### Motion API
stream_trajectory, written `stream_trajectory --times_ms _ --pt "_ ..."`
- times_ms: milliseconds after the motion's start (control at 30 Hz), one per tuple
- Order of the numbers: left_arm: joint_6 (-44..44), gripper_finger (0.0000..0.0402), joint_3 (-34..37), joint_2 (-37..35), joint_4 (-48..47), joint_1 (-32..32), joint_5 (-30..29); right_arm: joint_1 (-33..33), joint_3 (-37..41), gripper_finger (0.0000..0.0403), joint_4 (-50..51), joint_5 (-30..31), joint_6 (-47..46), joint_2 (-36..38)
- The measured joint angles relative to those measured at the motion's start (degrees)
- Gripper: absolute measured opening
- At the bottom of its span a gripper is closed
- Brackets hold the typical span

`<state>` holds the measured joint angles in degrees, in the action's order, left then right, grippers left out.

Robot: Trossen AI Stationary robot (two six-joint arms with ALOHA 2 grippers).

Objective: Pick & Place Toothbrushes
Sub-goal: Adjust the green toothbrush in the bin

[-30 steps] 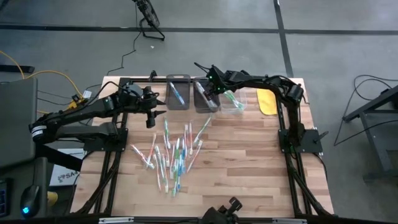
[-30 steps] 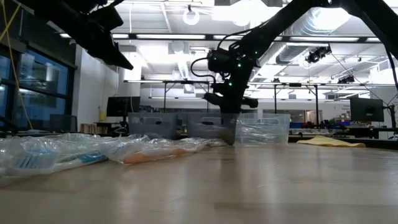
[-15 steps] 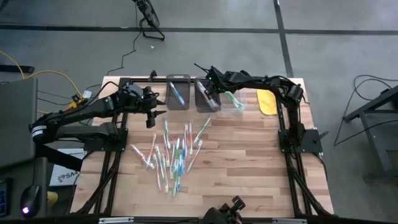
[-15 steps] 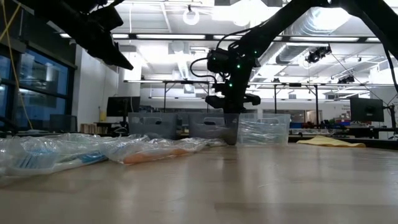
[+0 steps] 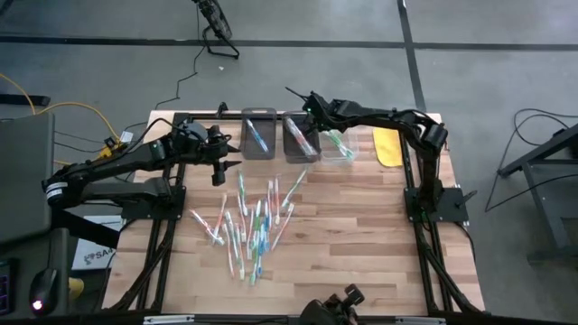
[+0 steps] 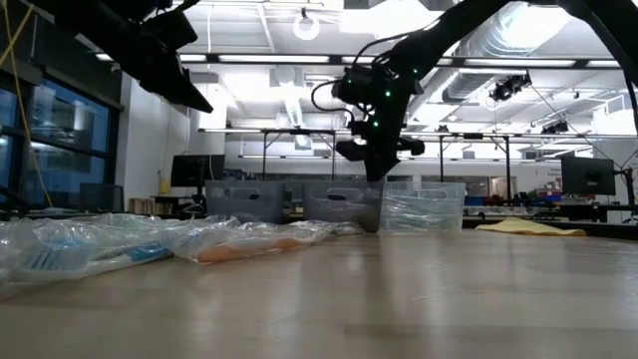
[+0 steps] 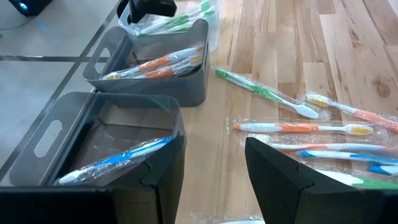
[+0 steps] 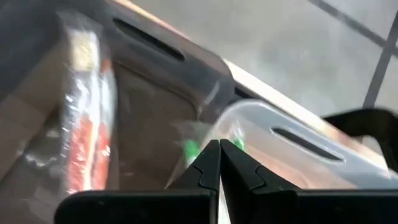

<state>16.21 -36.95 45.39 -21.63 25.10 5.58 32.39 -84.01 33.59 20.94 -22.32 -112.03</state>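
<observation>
Several thin toothbrushes (image 5: 253,221) in clear wrappers lie scattered flat on the wooden table's middle. Three bins stand at the far edge. The left grey bin (image 5: 259,135) holds a blue toothbrush (image 7: 118,160). The middle grey bin (image 5: 298,141) holds orange ones (image 7: 158,63). The clear bin (image 5: 337,144) holds green ones (image 7: 174,23). My right gripper (image 5: 312,110) hovers shut and empty above the middle and clear bins, its fingertips (image 8: 221,163) together. My left gripper (image 7: 211,168) hangs open and empty in the air, left of the bins.
A yellow flat object (image 5: 388,147) lies right of the clear bin near the far right corner. Bare wood (image 5: 361,235) stretches right of the toothbrush pile and along the near edge. The arms' dark frames run down both table sides.
My right gripper has risen out of the middle grey bin, staying shut, and has tipped a little; it now hangs above the bins' rims. The toothbrushes and bins have kept their places.
</observation>
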Motion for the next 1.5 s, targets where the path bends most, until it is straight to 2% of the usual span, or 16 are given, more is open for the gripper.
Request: stream_trajectory --times_ms 133,300,467,533,733,900,1033,1200,1500 --pt "0.0 0.0163 0.0 0.0 0.0 0.0 0.0 1.1 0.1 0.0003 2.4 -1.0 -0.3 -0.7" --pt "0.0 0.0163 0.0 0.0 -0.6 0.0 0.0 1.0 0.1 0.0003 2.1 3.1 -0.2 0.5" --pt "0.0 0.0163 0.0 0.0 -1.0 0.0 0.0 1.0 0.0 0.0005 4.2 -9.2 3.1 3.7" --pt "0.1 0.0163 0.0 0.0 -1.0 0.0 0.0 0.9 0.0 0.0013 5.6 -11.5 3.2 3.8" --pt "0.0 0.0163 0.0 0.0 -1.0 0.0 0.0 1.0 0.1 0.0078 9.0 -11.9 3.1 3.0" --pt "0.0 0.0163 0.0 0.0 -1.1 0.0 0.0 1.0 1.2 0.0142 7.2 -11.9 3.5 2.9" --pt "0.0 0.0163 0.0 0.0 -1.1 0.0 0.0 1.3 2.0 0.0163 7.7 -12.0 3.6 2.8" --pt "0.0 0.0163 0.0 0.0 -1.0 0.0 0.0 1.5 2.8 0.0145 7.5 -10.1 3.1 2.8" --pt "0.0 0.0163 0.0 0.0 -1.0 0.0 0.0 1.5 2.7 0.0055 6.6 -11.7 4.6 2.8"
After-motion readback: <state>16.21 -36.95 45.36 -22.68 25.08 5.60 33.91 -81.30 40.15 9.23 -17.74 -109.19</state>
